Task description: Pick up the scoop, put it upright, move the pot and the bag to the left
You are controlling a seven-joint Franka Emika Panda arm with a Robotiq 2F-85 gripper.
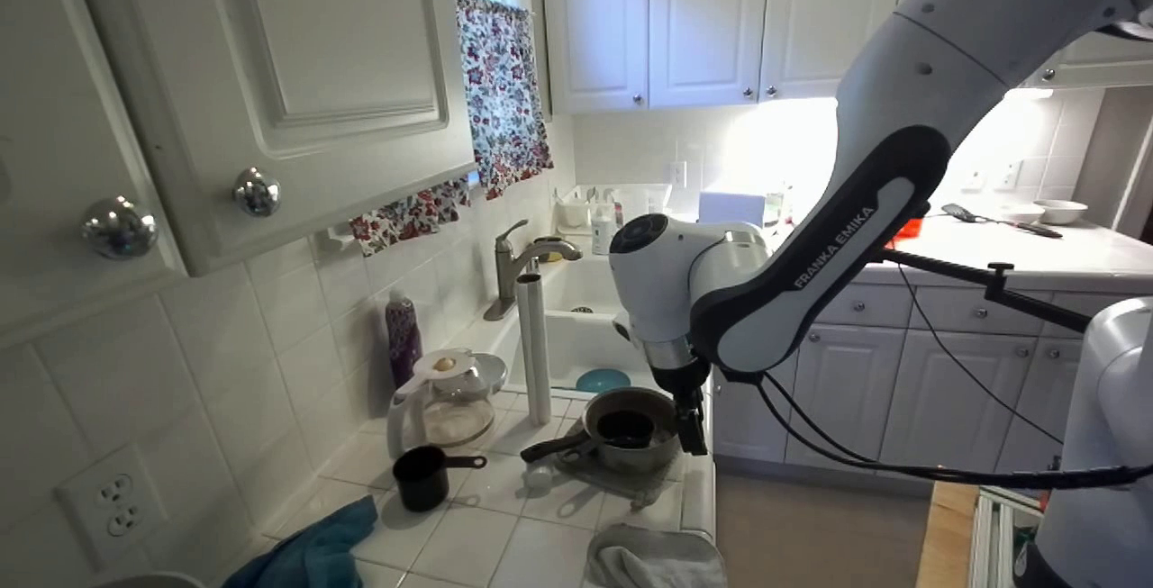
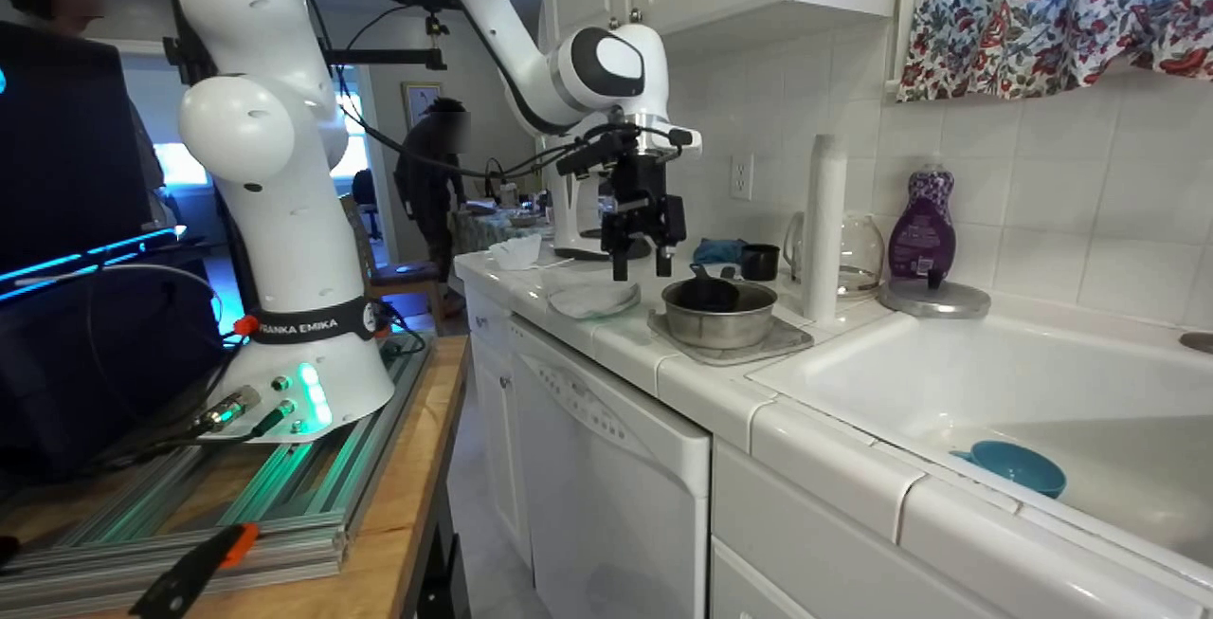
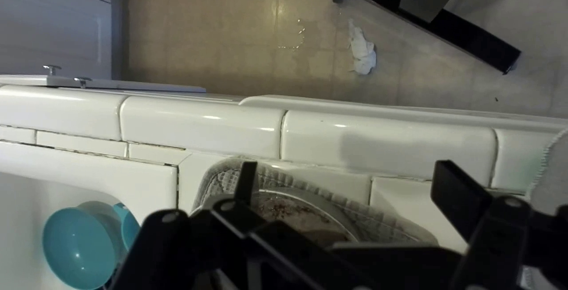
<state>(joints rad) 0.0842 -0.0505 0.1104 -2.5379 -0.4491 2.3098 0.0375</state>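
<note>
The dark grey metal pot (image 1: 642,457) stands on a quilted mat near the counter's front edge, and also shows in an exterior view, the pot (image 2: 720,327). A black scoop (image 2: 709,294) sits inside it. Another black cup with a short handle (image 1: 423,478) stands upright on the tiles, nearer the wall. I make out no bag; it is hidden or out of view. My gripper (image 2: 642,263) points down beside the pot, above the counter's front edge. In the wrist view its fingers (image 3: 459,196) stand wide apart, nothing held between them; part of the pot (image 3: 306,216) lies beneath.
A tall white tube (image 1: 534,349), a glass carafe (image 1: 455,421) and a purple bottle (image 2: 922,226) stand behind the pot. Grey cloth (image 1: 658,556) and a teal towel (image 1: 311,552) lie on the counter. The sink (image 2: 910,373) holds a blue cup (image 2: 1016,467); a lid (image 2: 933,300) rests behind it.
</note>
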